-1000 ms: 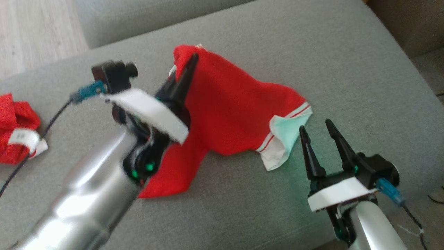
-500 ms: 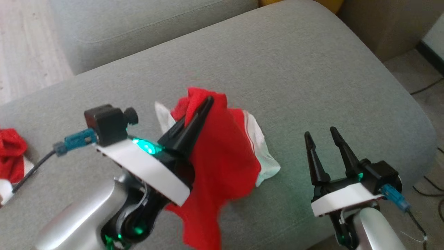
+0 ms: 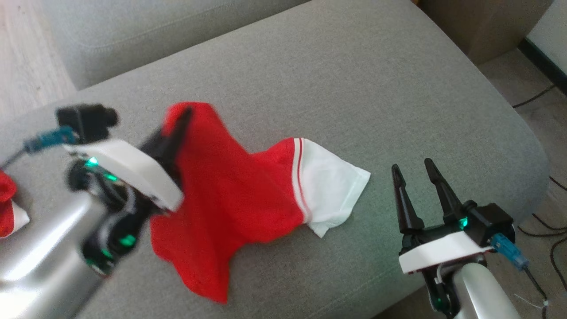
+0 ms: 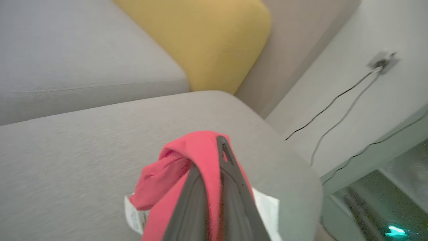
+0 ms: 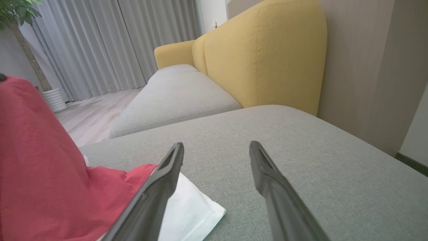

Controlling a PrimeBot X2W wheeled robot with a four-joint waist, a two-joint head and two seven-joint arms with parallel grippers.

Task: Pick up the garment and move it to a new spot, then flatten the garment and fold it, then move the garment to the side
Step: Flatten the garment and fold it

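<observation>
**Holding the red garment [image 3: 230, 195] by one corner, wider spread than before**

Compared with half a second ago, no longer bunched into a narrow hanging strip. Opened out again, with the white end [image 3: 330, 195] laid flat on the grey sofa cushion [image 3: 354, 88] instead of tucked behind the red cloth. Runs with the long axis from the raised corner at upper left of the head view down to the right, white end pointing toward the right gripper [image 3: 414, 166]. Pinched at the raised corner by the left gripper [image 3: 184, 116], fingers pressed together on the cloth. Right gripper near the white end, not touching, fingers wide apart, nothing between. Farther left, another red and white cloth [image 3: 6, 208].
</observation>
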